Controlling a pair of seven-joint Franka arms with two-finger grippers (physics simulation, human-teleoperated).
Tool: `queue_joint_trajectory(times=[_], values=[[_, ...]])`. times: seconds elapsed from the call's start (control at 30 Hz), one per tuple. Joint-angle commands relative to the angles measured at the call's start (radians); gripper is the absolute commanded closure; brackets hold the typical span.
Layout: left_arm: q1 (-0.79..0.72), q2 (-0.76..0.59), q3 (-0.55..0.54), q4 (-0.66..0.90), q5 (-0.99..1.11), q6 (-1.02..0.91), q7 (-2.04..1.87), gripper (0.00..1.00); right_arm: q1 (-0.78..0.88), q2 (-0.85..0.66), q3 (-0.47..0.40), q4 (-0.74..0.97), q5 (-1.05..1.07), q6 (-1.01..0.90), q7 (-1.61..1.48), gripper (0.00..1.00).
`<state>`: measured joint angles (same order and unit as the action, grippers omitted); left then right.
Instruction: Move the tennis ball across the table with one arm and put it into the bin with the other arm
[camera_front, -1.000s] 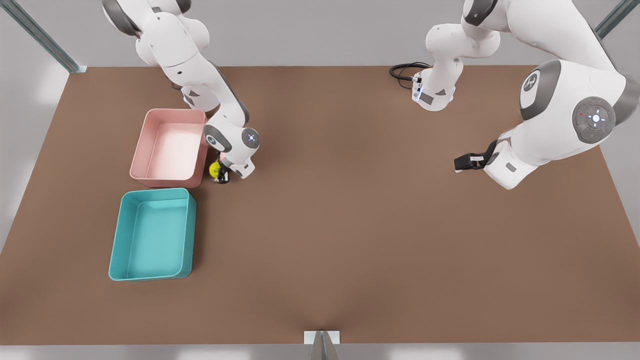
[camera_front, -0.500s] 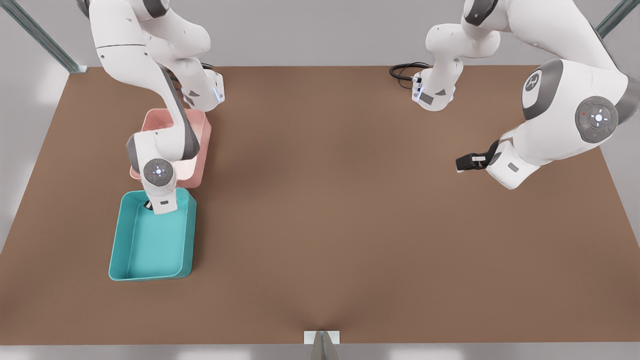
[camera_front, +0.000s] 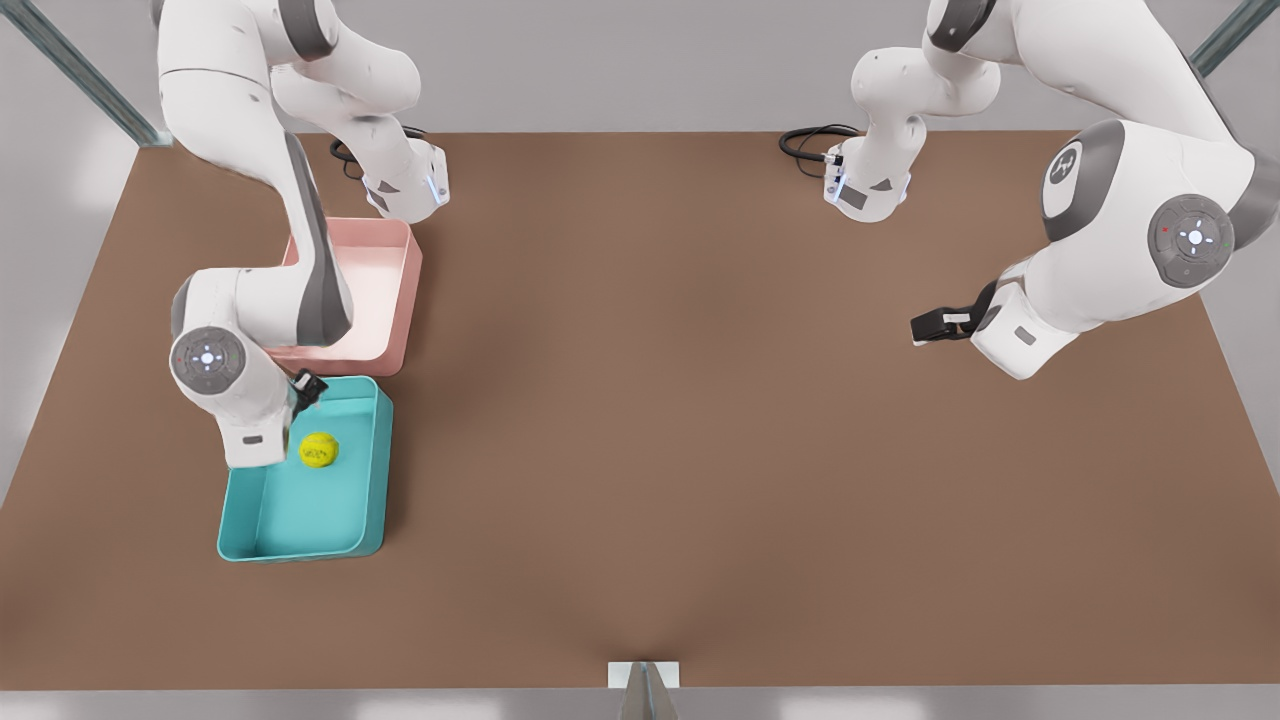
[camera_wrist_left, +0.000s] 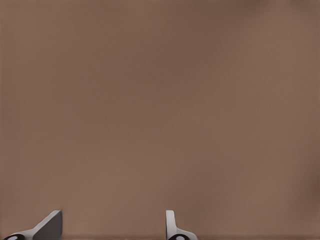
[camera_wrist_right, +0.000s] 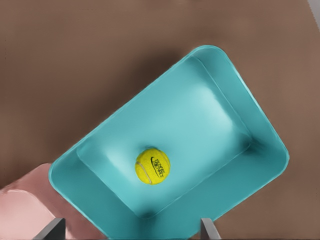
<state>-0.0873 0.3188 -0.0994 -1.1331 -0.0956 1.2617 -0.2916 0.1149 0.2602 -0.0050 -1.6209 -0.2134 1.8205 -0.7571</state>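
A: Where was the tennis ball (camera_front: 319, 450) seen?

B: It was seen lying on the floor of the teal bin (camera_front: 370, 470), in the half nearer the pink tray (camera_front: 398, 300), clear of the walls.

A: And the right gripper (camera_front: 306, 387)?

B: It was held above the bin's rim, at the end toward the pink tray. Its fingers (camera_wrist_right: 209, 229) were spread wide, with nothing between them.

A: The left gripper (camera_front: 926, 325)?

B: It was kept waiting well away from the bin, over bare table (camera_front: 650, 420). Its fingers (camera_wrist_left: 172, 225) were parted and nothing was gripped.
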Motion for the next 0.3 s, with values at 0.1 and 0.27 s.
queue_joint_trajectory(times=[0.1, 0.27], values=[[0.017, -0.001, 0.004, 0.003, 0.017, 0.053, 0.225, 0.0, -0.026, -0.268, -0.003, 0.013, 0.12, -0.368, 0.854, 0.0], [-0.003, 0.0, -0.008, -0.007, 0.051, 0.076, 0.252, 0.0, -0.027, -0.308, -0.027, -0.005, 0.12, -0.363, 0.854, 0.0]])
